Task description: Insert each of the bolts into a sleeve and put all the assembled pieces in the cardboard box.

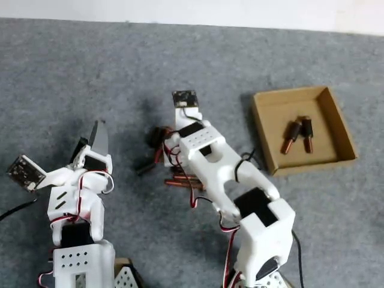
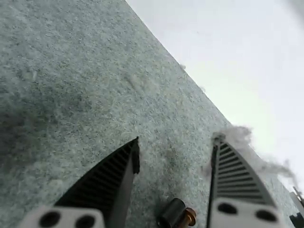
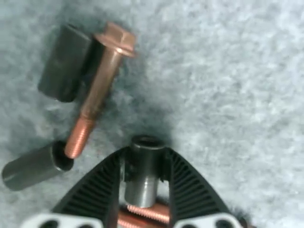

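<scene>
Right gripper [image 3: 144, 153] is pinched down narrow on a dark sleeve [image 3: 142, 178]. It grabs the sleeve across its sides with the open bore facing out past the fingertips, and my guess is that's so a bolt can be fed in. The nose points down at the carpet [image 1: 72, 72], roughly mid-table in the high view.

Just past the fingertips there's a loose copper bolt [image 3: 100, 80] lying flat. Near its head it's touching 1 spare sleeve [image 3: 64, 64], and its threaded tip is right at the mouth of a 2nd sleeve [image 3: 35, 166]. Can't tell if it's actually started inside. Another threaded shank [image 3: 147, 213] peeks out underneath the held sleeve.

Left gripper [image 2: 176, 141] is spread fairly wide with nothing between the tips. It's aimed over bare carpet toward 12 o'clock and sits at about 9 o'clock from the right one, looking like it's parked out of the way. A small dark cylinder with a copper end [image 2: 176, 216] shows down by the finger bases. It's probably lying on the carpet, but I can't be sure.

The cardboard box [image 1: 264, 129] is at 3 o'clock from the right gripper, with 2 assembled pieces [image 1: 292, 137] in it side by side. So it looks partway done, with loose parts left to pair up.
</scene>
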Robot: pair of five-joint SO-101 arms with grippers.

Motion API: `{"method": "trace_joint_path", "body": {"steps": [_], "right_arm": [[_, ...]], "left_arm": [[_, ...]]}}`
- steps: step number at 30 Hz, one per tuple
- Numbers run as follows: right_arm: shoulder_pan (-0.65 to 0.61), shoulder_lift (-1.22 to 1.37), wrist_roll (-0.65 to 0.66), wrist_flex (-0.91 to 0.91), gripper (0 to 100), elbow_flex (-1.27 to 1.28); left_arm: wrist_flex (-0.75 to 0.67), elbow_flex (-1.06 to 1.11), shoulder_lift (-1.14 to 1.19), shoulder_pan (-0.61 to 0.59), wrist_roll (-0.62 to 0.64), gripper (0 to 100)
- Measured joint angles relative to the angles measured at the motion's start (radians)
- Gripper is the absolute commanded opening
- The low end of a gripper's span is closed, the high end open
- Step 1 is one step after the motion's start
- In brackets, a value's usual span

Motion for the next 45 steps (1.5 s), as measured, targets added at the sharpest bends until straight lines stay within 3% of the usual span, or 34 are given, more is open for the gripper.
{"method": "trace_joint_path", "body": {"steps": [10, 26, 32, 41, 45], "right_arm": [[0.091, -0.295, 0.003, -0.207, 0.5, 0.299], [0.095, -0.887, 0.163, -0.578, 0.5, 0.879], [0.104, -1.131, 0.163, -0.663, 0.5, 1.068], [0.258, -1.447, 0.163, -0.672, 0.5, 1.241], [0.261, -1.573, 0.232, -0.672, 0.5, 1.316]], "left_arm": [[0.000, 0.000, 0.000, 0.000, 0.000, 23], [0.000, 0.000, 0.000, 0.086, -0.069, 23], [0.000, 0.000, 0.000, 0.212, -0.221, 23], [0.068, 0.000, 0.000, 0.368, -0.414, 23], [0.101, 0.000, 0.000, 0.425, -0.480, 23]]}}
